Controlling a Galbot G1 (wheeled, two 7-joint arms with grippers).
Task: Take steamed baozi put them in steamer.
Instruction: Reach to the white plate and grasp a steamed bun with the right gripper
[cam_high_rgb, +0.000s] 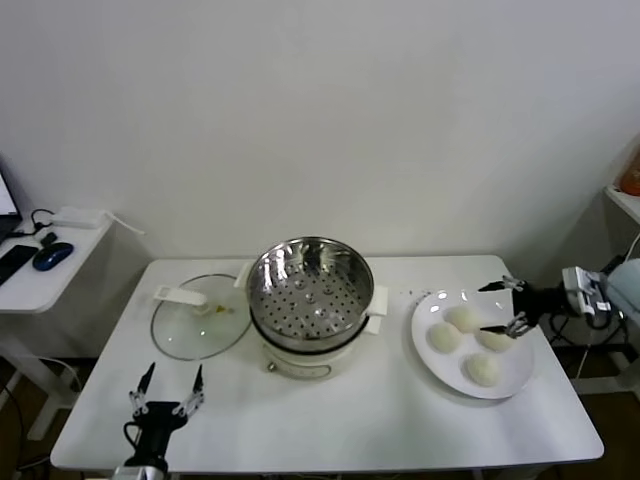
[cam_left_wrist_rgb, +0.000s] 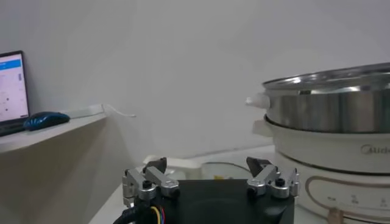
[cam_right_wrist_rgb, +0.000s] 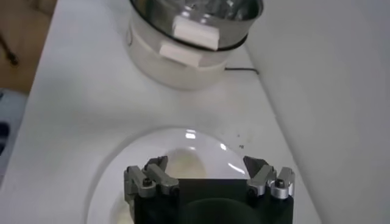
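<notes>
Several cream-white steamed baozi (cam_high_rgb: 462, 317) lie on a round white plate (cam_high_rgb: 510, 385) at the table's right. My right gripper (cam_high_rgb: 487, 308) hovers open over the plate's far side, well above the baozi, and nothing sits between its fingers. In the right wrist view a baozi (cam_right_wrist_rgb: 183, 165) shows below the open right gripper (cam_right_wrist_rgb: 206, 164). The steamer (cam_high_rgb: 310, 290), a shiny perforated steel basket on a white pot base, stands empty at the table's centre. My left gripper (cam_high_rgb: 174, 372) waits open near the front left edge of the table.
A flat glass lid (cam_high_rgb: 198, 320) with a white handle lies left of the steamer. A side desk (cam_high_rgb: 40, 275) with a mouse stands at far left. A shelf edge (cam_high_rgb: 625, 200) is at far right. The white pot base (cam_left_wrist_rgb: 341, 176) is to the right of my left gripper (cam_left_wrist_rgb: 207, 164).
</notes>
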